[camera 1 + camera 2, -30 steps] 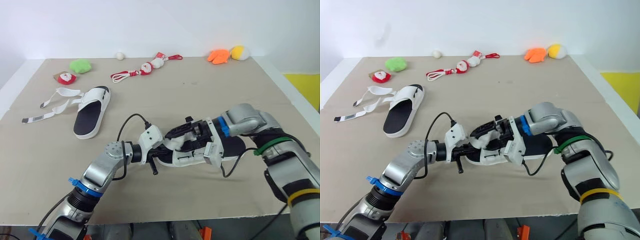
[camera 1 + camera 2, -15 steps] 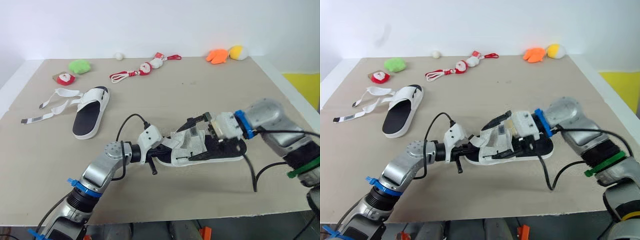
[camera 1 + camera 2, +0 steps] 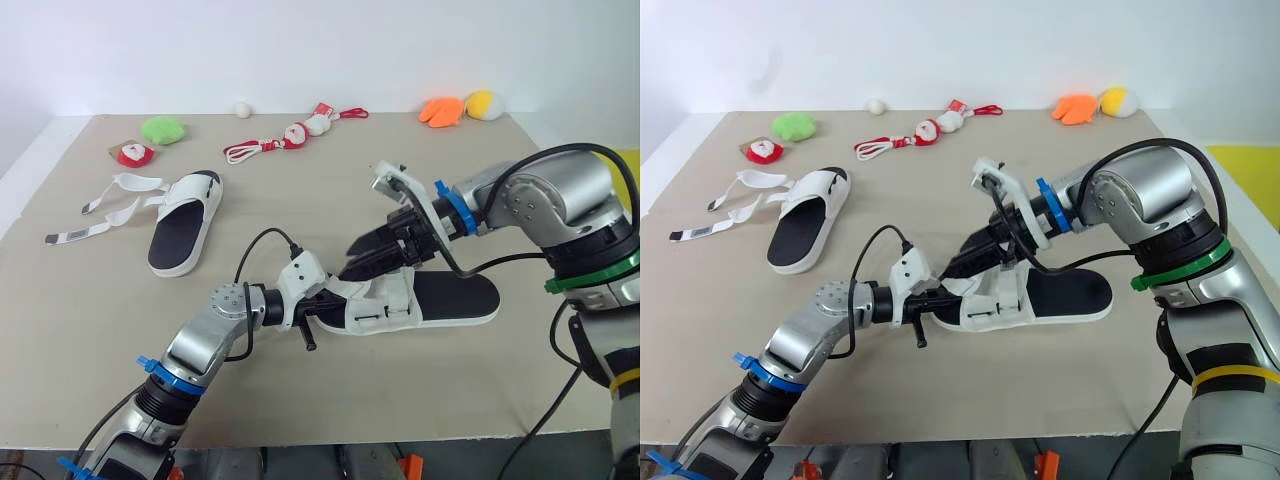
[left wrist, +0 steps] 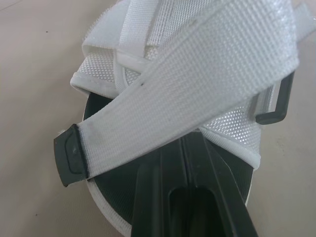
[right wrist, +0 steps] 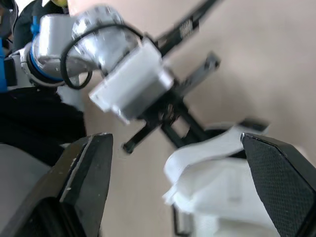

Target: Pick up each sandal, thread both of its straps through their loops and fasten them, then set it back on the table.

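Lifting off the sandal (image 3: 405, 308), the right fingers (image 5: 86, 173) now spread open.

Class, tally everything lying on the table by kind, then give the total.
Sandals: 2
Green toy: 1
Orange toy: 1
Yellow toy: 1
White ball: 1
Santa toy: 1
Rope toy: 1
Total: 8
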You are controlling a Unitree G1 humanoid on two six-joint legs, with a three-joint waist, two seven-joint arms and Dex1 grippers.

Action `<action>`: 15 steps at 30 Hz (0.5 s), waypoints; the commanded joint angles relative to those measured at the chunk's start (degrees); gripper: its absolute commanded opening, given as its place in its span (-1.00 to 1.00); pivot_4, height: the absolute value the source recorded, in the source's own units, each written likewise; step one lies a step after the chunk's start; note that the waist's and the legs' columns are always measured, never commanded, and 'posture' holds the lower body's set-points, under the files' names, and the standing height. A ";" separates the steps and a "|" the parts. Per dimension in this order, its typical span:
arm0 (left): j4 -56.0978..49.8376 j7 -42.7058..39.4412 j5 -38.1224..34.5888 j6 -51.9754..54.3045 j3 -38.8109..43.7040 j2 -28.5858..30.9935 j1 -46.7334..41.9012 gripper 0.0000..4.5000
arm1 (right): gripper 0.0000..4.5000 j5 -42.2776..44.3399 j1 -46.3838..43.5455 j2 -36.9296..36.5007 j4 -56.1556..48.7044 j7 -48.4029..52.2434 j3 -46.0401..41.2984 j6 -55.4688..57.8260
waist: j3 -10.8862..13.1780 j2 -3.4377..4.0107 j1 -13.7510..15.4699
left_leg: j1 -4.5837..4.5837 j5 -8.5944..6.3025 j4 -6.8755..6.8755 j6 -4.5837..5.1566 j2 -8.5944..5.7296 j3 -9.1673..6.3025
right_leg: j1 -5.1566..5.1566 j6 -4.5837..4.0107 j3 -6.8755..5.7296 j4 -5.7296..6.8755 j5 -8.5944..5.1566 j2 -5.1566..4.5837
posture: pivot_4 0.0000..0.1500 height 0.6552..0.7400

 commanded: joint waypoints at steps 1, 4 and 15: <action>1.41 0.35 0.68 1.03 -1.13 0.25 0.91 -1.00 | 0.99 1.76 -0.01 -0.51 -6.29 0.53 -2.97 4.62 | 0.00 0.00 0.06 | 0.00 0.00 0.00 0.00 0.01 -0.01 | 0.00 0.00 -0.01 0.00 0.00 0.01 | 1.00 1.00; 1.47 0.48 0.67 1.03 -1.19 0.09 0.87 -1.00 | 0.99 1.48 1.11 -1.08 -8.99 0.66 -2.64 5.49 | 0.00 0.00 0.05 | 0.03 0.00 0.03 0.01 0.04 0.00 | 0.02 0.05 -0.04 0.00 0.03 0.03 | 1.00 1.00; 1.08 0.92 0.56 1.15 -1.26 -0.23 1.38 -1.00 | 0.99 -2.98 3.29 0.72 -10.90 -2.07 -2.34 3.53 | 0.00 0.00 -0.06 | 0.03 0.00 0.12 0.01 0.04 0.01 | 0.04 0.10 -0.06 0.00 0.07 0.02 | 1.00 1.00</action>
